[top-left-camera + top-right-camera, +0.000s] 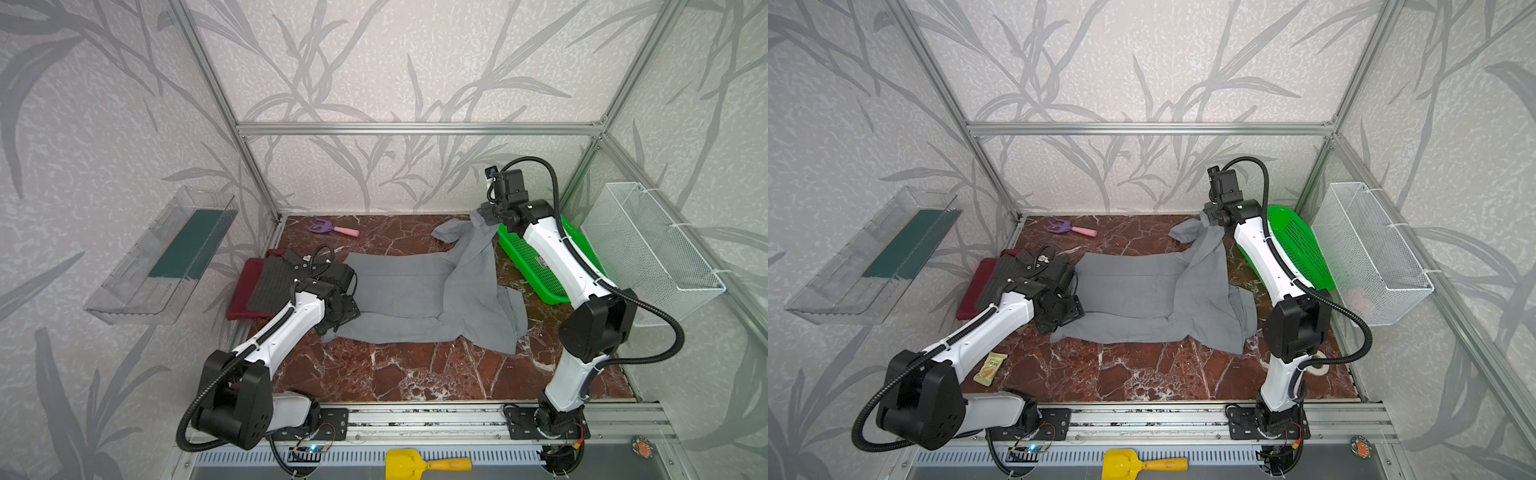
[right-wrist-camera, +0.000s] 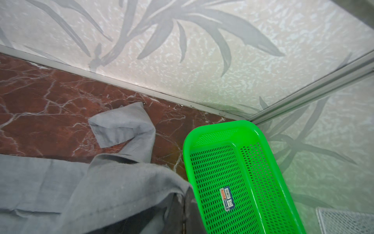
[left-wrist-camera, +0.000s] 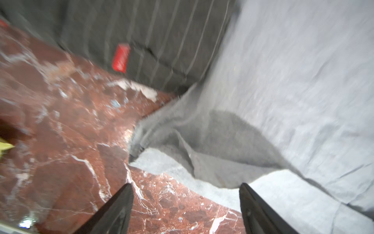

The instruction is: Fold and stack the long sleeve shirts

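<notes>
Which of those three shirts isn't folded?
The light grey shirt, spread out in the middle. The dark pinstriped shirt and the maroon shirt under it lie folded at the left.

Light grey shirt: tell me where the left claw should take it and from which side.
Take the hem corner in front of the open left claw, coming in low from the marble table side. There the edge of the light grey shirt is rumpled and curled up, so a finger could probably slip under it.
</notes>
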`<state>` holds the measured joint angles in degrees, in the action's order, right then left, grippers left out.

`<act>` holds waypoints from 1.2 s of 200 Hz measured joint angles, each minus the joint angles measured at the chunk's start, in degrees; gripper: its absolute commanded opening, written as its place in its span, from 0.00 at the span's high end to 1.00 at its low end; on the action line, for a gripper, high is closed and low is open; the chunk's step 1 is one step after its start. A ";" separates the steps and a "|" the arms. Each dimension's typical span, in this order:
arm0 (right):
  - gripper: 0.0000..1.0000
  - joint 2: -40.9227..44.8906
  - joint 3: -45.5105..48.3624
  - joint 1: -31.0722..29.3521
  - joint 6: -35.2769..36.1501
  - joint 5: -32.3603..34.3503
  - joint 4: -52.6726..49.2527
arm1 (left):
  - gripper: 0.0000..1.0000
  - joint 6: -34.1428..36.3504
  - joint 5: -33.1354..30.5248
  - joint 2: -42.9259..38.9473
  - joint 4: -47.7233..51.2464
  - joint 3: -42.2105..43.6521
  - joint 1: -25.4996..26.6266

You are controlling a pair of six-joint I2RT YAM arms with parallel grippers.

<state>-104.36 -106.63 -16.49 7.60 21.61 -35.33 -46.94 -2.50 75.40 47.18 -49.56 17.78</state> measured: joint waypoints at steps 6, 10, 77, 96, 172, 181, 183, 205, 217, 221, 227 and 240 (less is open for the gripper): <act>1.00 0.46 0.39 0.02 -0.02 -0.02 0.44 | 0.18 -0.15 0.52 -0.46 -0.63 1.14 0.76; 1.00 0.52 0.37 0.09 -0.02 -0.15 0.57 | 0.17 -0.24 0.85 -0.90 -1.01 1.81 1.40; 1.00 -7.72 -18.88 -2.93 -4.37 -3.91 -8.63 | 0.15 8.37 3.58 -5.38 -9.49 -0.26 7.48; 1.00 -11.37 -22.75 -3.17 -6.93 -5.20 -13.42 | 0.15 16.15 3.04 -4.31 -14.78 -4.61 10.49; 1.00 -14.69 -27.91 -1.97 -19.08 -16.28 -25.16 | 0.09 50.45 5.05 14.27 -50.14 -16.33 23.32; 1.00 -14.69 -27.93 -1.60 -20.94 -18.56 -25.94 | 0.08 52.98 4.90 17.35 -52.87 -18.47 24.41; 1.00 -14.69 -27.93 -1.44 -21.27 -19.26 -26.18 | 0.08 53.62 4.79 18.12 -53.55 -18.95 24.65; 1.00 -14.43 -26.56 0.13 -25.49 -25.11 -26.49 | 0.08 57.64 3.58 24.17 -58.60 -22.51 26.67; 1.00 -13.46 -23.17 1.03 -27.80 -28.44 -25.40 | 0.09 58.38 3.06 26.47 -60.46 -23.93 27.58; 1.00 -12.90 -21.46 1.38 -28.85 -29.70 -24.81 | 0.09 58.53 2.97 26.97 -60.89 -24.28 27.82; 1.00 -12.17 -19.06 1.86 -30.08 -31.36 -23.96 | 0.10 58.71 2.78 27.58 -61.46 -24.59 28.26; 1.00 -10.32 -13.03 2.89 -32.92 -35.10 -21.27 | 0.14 59.06 1.90 28.20 -62.93 -24.87 29.14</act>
<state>-114.67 -119.66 -13.61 -25.32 -13.50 -56.60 12.12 -0.60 103.59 -15.75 -74.43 46.92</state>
